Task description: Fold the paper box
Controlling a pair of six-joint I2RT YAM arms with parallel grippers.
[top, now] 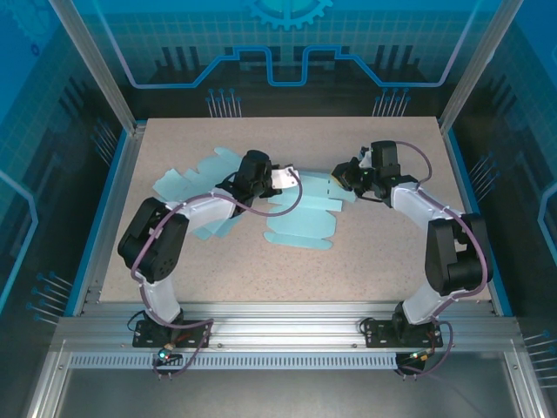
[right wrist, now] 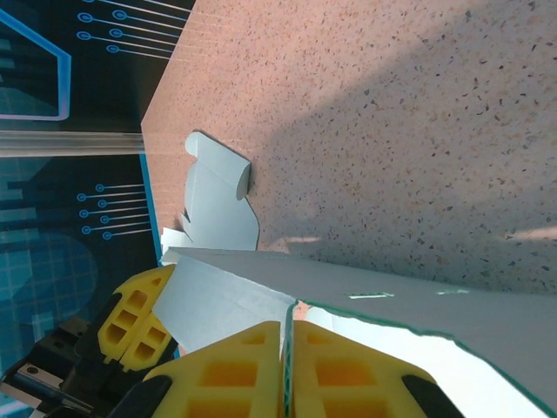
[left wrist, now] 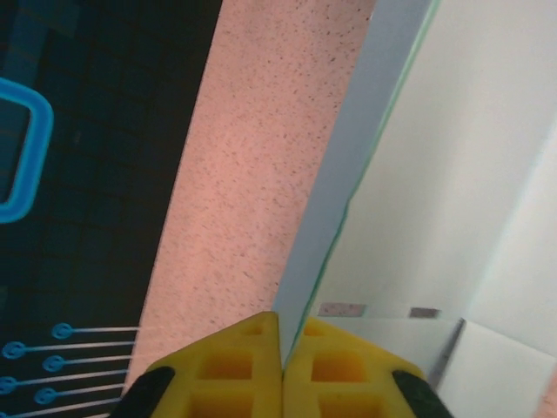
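Observation:
The paper box [top: 300,222] is a light blue die-cut sheet, partly folded, in the middle of the table. My left gripper [top: 277,179] is at its left upper part, and in the left wrist view the left gripper [left wrist: 283,329] has its yellow fingers [left wrist: 231,366] shut on a thin upright panel edge of the paper box [left wrist: 452,174]. My right gripper [top: 345,174] is at the sheet's right upper part. In the right wrist view the right gripper [right wrist: 287,329] is shut on another flap edge of the paper box [right wrist: 418,300], raised off the table.
More flat blue sheets [top: 187,185] lie left of the left arm, and one curved flap [right wrist: 218,205] lies on the speckled table [top: 383,252]. Metal posts and blue walls ring the table. The left gripper's yellow fingers [right wrist: 130,318] appear close by in the right wrist view.

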